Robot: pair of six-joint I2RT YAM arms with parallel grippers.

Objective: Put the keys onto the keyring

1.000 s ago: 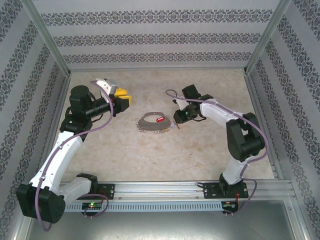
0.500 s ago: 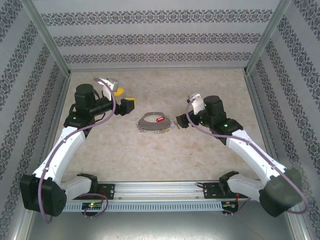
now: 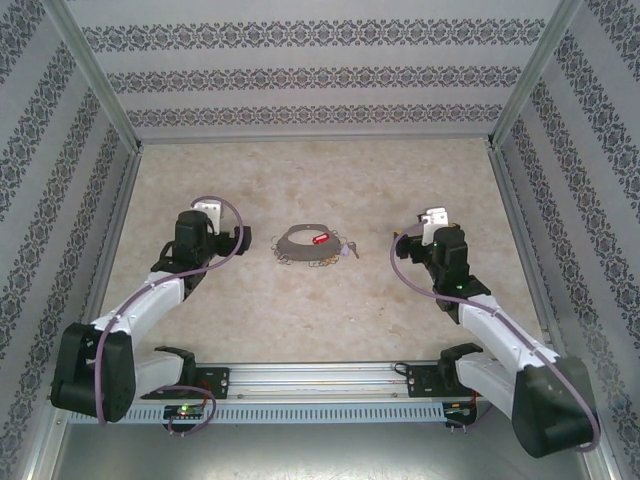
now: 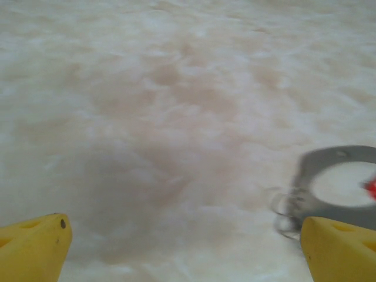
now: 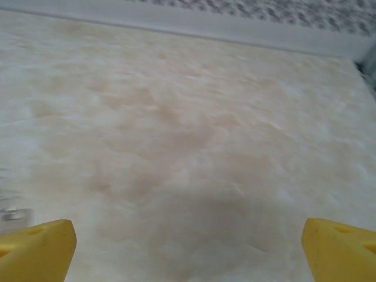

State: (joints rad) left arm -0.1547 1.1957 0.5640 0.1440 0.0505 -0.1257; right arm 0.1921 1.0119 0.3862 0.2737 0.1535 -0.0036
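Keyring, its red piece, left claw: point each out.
keyring [image 3: 291, 238], top view, left side of the grey band.
red piece [image 3: 320, 239], top view, its middle.
left claw [image 4: 187, 249], left wrist view, midway between its yellow fingertips.

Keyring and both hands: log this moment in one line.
left hand open, empty | right hand open, empty | keyring flat on table, untouched

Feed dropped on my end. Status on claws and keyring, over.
Left claw open, empty. Right claw open, empty. Keyring flat on table, between them, untouched. Nothing in the way.
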